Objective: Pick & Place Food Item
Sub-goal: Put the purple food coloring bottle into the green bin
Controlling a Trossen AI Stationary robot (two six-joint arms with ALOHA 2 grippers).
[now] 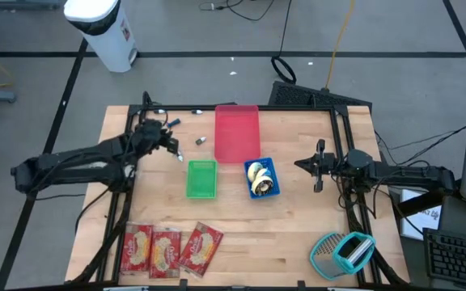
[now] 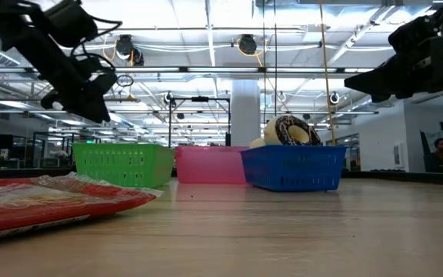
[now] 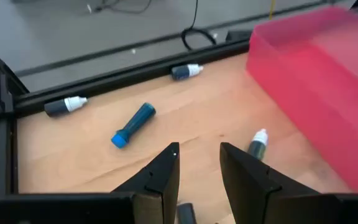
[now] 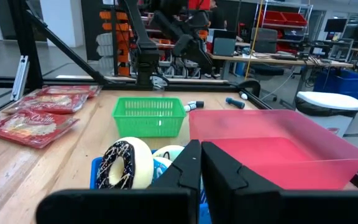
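Three red food packets [image 1: 168, 249] lie flat at the table's near left edge. A blue basket [image 1: 272, 179] in the middle holds doughnuts [image 4: 126, 163], one of them with dark icing. An empty green basket [image 1: 201, 179] stands to its left, and a pink tray [image 1: 237, 133] lies behind both. My left gripper [image 3: 197, 155] hovers open above the far left of the table, over bare wood beside the pink tray, with nothing between its fingers. My right gripper [image 4: 201, 152] is shut and level, held above the table right of the blue basket.
Several small dark bottles and a blue flashlight lie near the far left edge, one of the bottles close to the pink tray. A teal and grey object [image 1: 342, 252] sits at the near right corner. A black frame rail [image 3: 104, 78] borders the table.
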